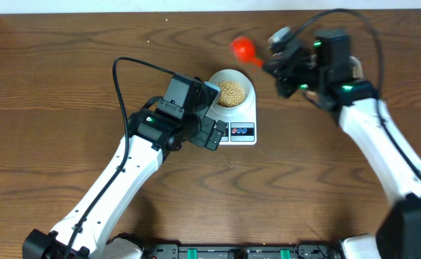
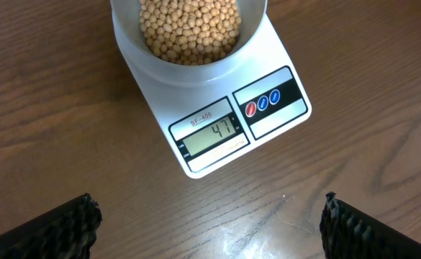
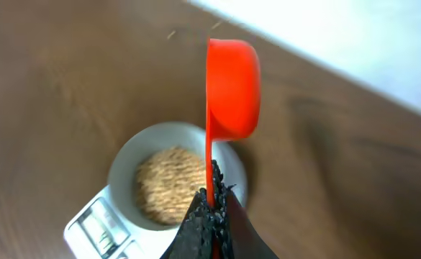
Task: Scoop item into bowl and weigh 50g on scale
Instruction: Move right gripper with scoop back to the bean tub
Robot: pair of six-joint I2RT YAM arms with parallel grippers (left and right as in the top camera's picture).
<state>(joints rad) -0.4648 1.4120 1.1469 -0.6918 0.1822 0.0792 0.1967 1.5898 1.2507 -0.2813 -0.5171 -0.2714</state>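
The beans (image 2: pixel 188 29) sit heaped in the bowl (image 2: pixel 196 78) on the scale (image 2: pixel 282 126), on the counter (image 2: pixel 52 108); small, hard and prone to rolling, they likely need the stiff, light red scoop (image 3: pixel 232 86), pinched by its thin handle (image 3: pixel 209 158) in the right tool (image 3: pixel 211 208); the left tool (image 2: pixel 210 216) is spread wide

Backdrop is a dark brown wood-grain tabletop (image 1: pixel 44 93), evenly lit. A pale white flat strip (image 1: pixel 160 6) runs along its 12 o'clock edge.
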